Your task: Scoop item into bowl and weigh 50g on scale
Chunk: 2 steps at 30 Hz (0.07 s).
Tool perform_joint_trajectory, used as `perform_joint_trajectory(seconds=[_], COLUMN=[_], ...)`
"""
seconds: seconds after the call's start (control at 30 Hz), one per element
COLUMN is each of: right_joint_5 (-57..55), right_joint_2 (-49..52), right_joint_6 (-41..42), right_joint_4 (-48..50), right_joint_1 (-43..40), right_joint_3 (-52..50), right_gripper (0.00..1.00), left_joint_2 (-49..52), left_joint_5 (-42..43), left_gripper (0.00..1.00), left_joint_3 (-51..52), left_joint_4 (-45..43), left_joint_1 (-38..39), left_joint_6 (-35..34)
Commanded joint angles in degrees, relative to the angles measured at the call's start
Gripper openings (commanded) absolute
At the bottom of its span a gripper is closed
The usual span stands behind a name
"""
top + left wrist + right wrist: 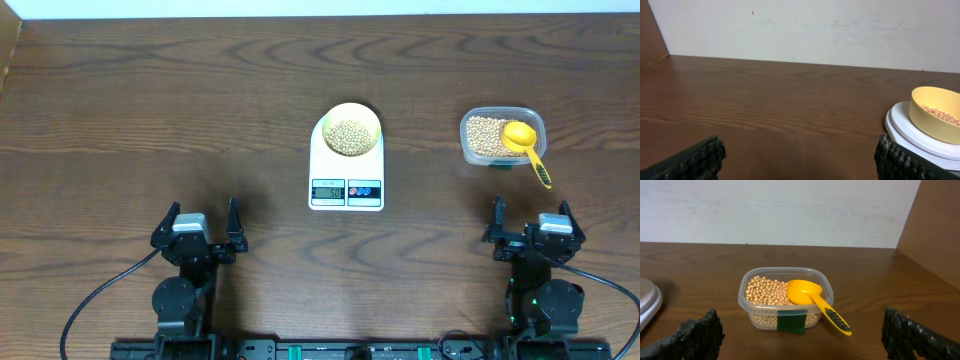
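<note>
The pale-yellow bowl (350, 129) stands on the white scale (346, 190) at the table's middle and holds tan beans (348, 137). The bowl (935, 120) and scale (910, 132) also show at the right of the left wrist view. More beans (484, 136) fill a clear tub (470, 150) to the right, with a bright-yellow scoop (522, 140) resting in it, handle over the rim. The tub (760, 312) and scoop (812, 299) sit ahead in the right wrist view. My left gripper (200, 226) is open and empty near the front edge. My right gripper (531, 222) is open and empty, in front of the tub.
A wooden side wall (935, 235) rises at the right and another (651, 35) at the far left. A pale wall (805, 30) runs behind the table. The scale's edge (646, 300) shows at the left of the right wrist view.
</note>
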<state>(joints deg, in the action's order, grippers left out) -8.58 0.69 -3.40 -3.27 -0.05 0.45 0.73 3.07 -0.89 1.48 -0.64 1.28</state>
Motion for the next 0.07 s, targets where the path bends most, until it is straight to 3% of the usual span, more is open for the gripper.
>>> perform_joint_trajectory(seconds=[0.0, 0.03], right_joint_5=[0.13, 0.13], right_joint_2=[-0.35, -0.35], right_joint_6=[-0.50, -0.50], right_joint_4=[-0.20, -0.20], right_joint_1=[-0.39, -0.39], right_joint_3=[-0.13, -0.13], right_gripper=[0.99, 0.99], left_joint_2=[-0.50, -0.50], left_joint_5=[-0.76, -0.74], left_gripper=[0.98, 0.98], left_joint_3=[0.66, 0.66], left_joint_4=[2.56, 2.56], left_joint_1=[-0.26, -0.26], left_joint_6=[-0.48, -0.48])
